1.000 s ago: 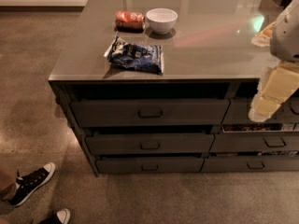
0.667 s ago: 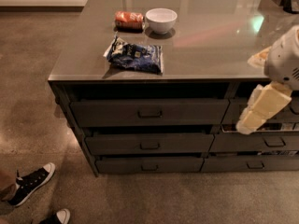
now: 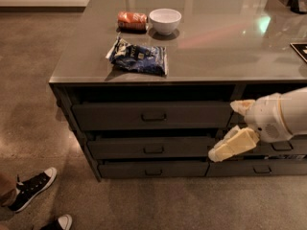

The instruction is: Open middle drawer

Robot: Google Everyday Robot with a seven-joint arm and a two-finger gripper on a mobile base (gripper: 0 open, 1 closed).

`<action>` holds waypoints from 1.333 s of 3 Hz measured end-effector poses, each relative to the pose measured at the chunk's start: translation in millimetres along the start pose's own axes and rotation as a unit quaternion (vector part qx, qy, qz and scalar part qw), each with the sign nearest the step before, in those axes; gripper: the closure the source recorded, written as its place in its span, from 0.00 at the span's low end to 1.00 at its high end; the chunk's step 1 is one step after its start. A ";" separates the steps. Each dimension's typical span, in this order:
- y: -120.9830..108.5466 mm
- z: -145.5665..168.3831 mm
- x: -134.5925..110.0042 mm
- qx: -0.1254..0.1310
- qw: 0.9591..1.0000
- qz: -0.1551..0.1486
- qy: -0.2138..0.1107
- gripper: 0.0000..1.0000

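The middle drawer (image 3: 153,148) is the low, flat, dark grey front in the wide left stack, with a small rectangular pull at its centre. It sits between a taller-fronted drawer (image 3: 153,115) above and a bottom drawer (image 3: 152,169) below. My gripper (image 3: 231,147), cream-coloured on a white arm (image 3: 278,119), comes in from the right. It hangs in front of the cabinet at the middle drawer's right end, at the height of that front and well to the right of the pull.
On the grey countertop (image 3: 216,47) lie a blue snack bag (image 3: 139,57), an orange can (image 3: 132,20) and a white bowl (image 3: 165,21). Similarly wide drawers (image 3: 283,147) fill the right side behind the arm. A person's sneakers (image 3: 31,188) stand on the floor at lower left.
My gripper has come down and to the left, from beside the top drawer level to the right end of the middle drawer's front. The drawers have not moved.
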State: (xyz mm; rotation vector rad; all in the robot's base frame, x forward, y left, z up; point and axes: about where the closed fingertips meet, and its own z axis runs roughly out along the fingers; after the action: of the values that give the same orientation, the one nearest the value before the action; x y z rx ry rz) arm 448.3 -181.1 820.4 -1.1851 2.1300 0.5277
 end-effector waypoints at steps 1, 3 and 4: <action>-8.7 -0.1 -15.1 0.018 0.999 0.018 -0.042 0.00; -14.6 23.7 -2.8 0.000 0.998 0.022 -0.056 0.00; -20.3 67.3 13.8 -0.026 0.996 0.019 -0.080 0.00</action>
State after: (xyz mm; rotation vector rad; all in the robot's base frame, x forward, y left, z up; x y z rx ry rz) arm 482.8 -158.6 761.7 -1.0947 2.0174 0.6764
